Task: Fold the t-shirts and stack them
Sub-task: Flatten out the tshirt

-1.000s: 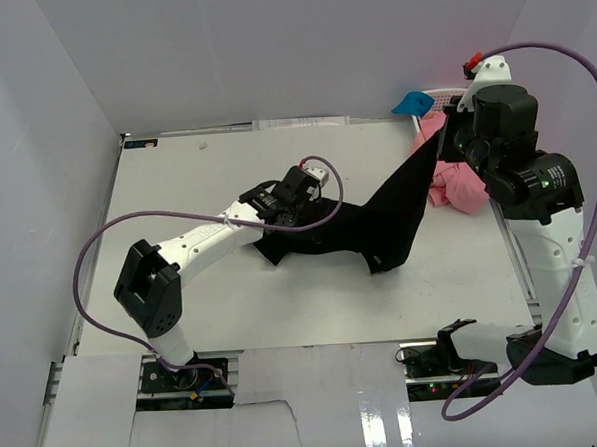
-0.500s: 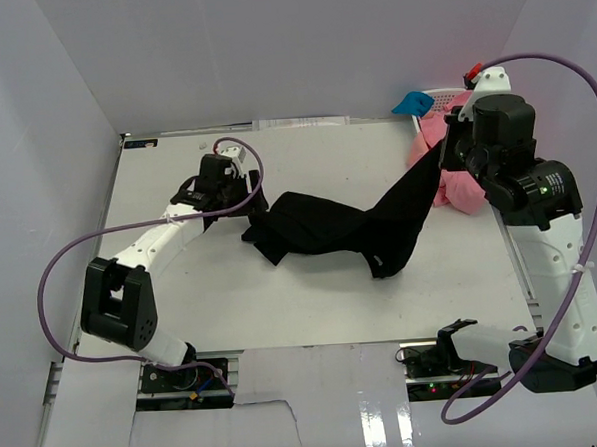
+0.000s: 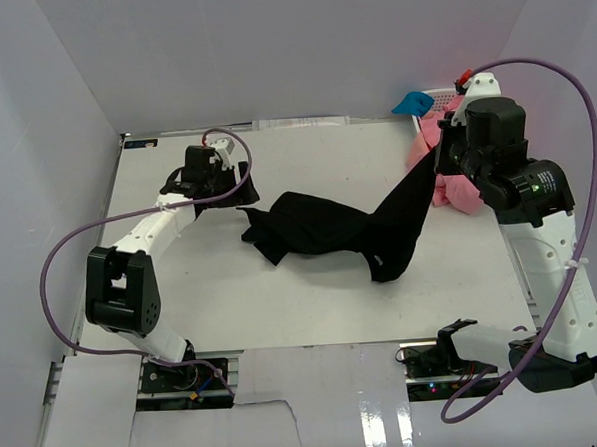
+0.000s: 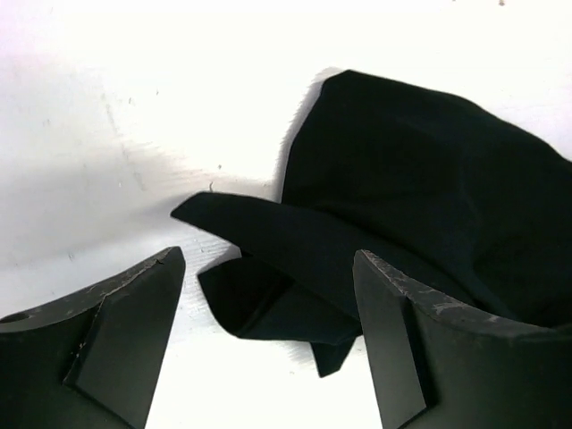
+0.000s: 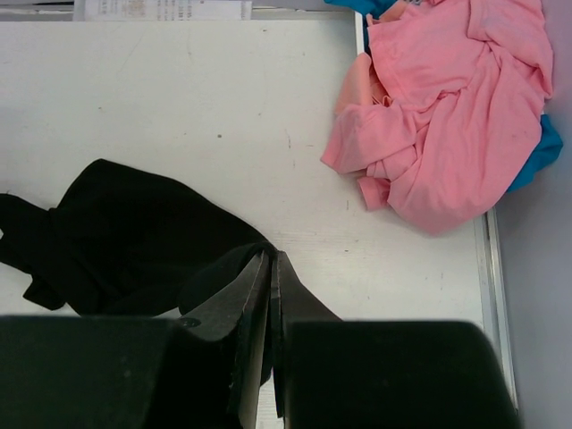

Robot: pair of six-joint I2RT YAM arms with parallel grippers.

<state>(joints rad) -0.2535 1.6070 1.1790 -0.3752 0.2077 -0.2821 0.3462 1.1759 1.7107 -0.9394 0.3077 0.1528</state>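
Observation:
The black t-shirt (image 3: 319, 227) lies crumpled across the middle of the table, and its right end rises to my right gripper (image 3: 441, 162). That gripper (image 5: 271, 256) is shut on a fold of the black fabric (image 5: 116, 232) and holds it off the table. My left gripper (image 3: 228, 185) hovers at the far left, just left of the shirt's left end. It stands open (image 4: 268, 259) with nothing held, and a flap of the black t-shirt (image 4: 429, 179) lies on the table below and beyond its fingers. Salmon-pink t-shirts (image 3: 455, 187) sit heaped at the far right edge (image 5: 447, 116).
A blue cloth (image 3: 410, 102) pokes out behind the pink heap at the back right corner (image 5: 539, 154). White walls enclose the table (image 3: 182, 290) on the left, back and right. A purple cable loops beside each arm.
My left gripper has moved off the black shirt's middle to the far left and opened wider. The right gripper has sunk slightly, still holding the shirt's end.

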